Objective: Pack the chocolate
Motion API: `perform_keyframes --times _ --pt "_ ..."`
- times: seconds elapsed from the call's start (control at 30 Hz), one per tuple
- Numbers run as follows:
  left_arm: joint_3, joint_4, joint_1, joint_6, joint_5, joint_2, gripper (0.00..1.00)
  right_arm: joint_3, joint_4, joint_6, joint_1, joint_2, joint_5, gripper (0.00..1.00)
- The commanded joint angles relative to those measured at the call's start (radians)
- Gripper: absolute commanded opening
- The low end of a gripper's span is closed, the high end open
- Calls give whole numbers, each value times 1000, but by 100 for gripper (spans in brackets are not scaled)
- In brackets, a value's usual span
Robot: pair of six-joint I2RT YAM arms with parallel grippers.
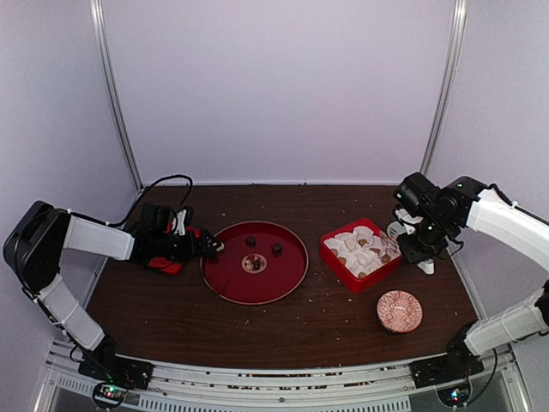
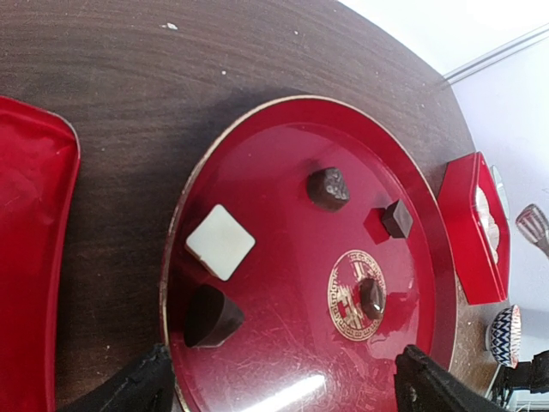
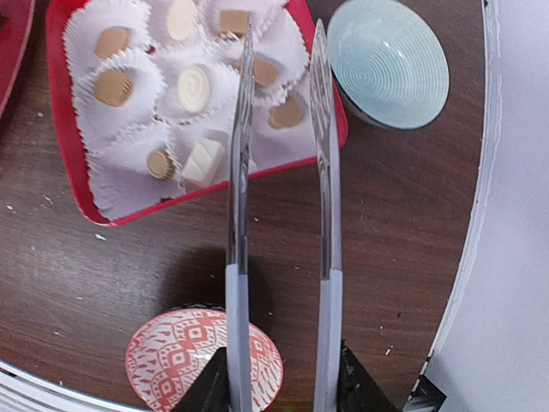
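Note:
Several chocolates lie loose on a round red plate (image 2: 257,129): a white square (image 2: 220,241), a dark wedge (image 2: 210,316), a dark lump (image 2: 328,188), a dark cube (image 2: 397,218) and a dark oval (image 2: 372,297) on the gold emblem. My left gripper (image 2: 283,382) hangs open at the plate's left rim, empty. My right gripper (image 3: 279,378) is shut on the handles of metal tongs (image 3: 240,154). The tongs' blades stand apart over the red box (image 3: 69,172), with nothing between them. White paper cups in the box hold tan and cream chocolates, among them a white cube (image 3: 203,163).
A red-patterned bowl (image 3: 184,360) sits near the front right, close under the tongs' handles. A pale blue bowl (image 3: 388,62) stands right of the box. A red lid or tray (image 2: 30,257) lies left of the plate. Crumbs dot the dark wood table (image 1: 171,309).

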Motion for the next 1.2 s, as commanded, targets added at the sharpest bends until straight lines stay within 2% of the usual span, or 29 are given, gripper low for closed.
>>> perform_keyframes --times 0.0,0.27,0.53,0.93,1.17 --pt "-3 35 -4 -2 -5 -28 92 85 147 -5 67 -26 -46 35" --pt "-6 -30 -5 17 -39 -89 92 111 476 76 251 82 -133 35" --pt "-25 -100 -5 36 -77 -171 92 126 689 149 417 277 -123 36" --pt "-83 -151 -4 43 -101 -260 92 173 841 203 512 541 -152 41" --pt "-102 -161 -5 43 -109 -279 92 220 841 207 514 625 -86 46"
